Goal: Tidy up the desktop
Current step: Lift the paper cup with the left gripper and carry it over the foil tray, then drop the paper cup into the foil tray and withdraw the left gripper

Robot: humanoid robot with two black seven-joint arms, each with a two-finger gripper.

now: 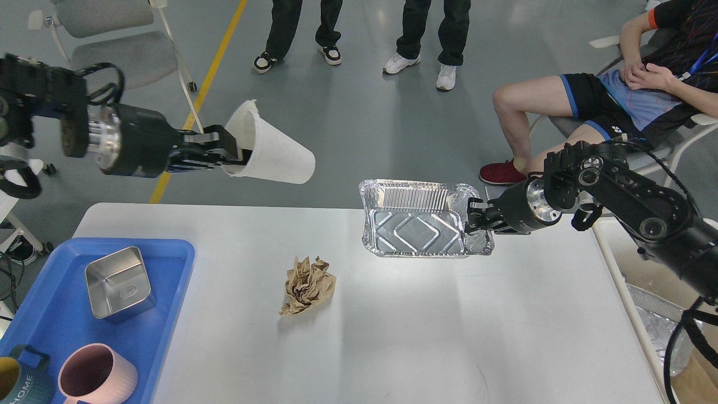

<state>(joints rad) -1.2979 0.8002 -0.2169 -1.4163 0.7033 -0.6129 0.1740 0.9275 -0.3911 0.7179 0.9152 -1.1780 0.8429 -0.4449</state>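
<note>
The white desktop (pixel 426 331) fills the lower middle of the head view. My left gripper (pixel 227 152) is shut on the rim of a white paper cup (pixel 272 151) and holds it on its side, high above the desktop's far left edge. My right gripper (pixel 472 220) is shut on the right rim of a foil tray (pixel 418 221) and holds it over the desktop's far edge. A crumpled brown paper ball (pixel 307 284) lies on the desktop left of centre.
A blue tray (pixel 53 331) at the left holds a square metal tin (pixel 119 282), a pink mug (pixel 95 375) and a dark teal mug (pixel 17 384). A box with foil (pixel 656 322) stands right of the desktop. People and chairs are beyond the far edge.
</note>
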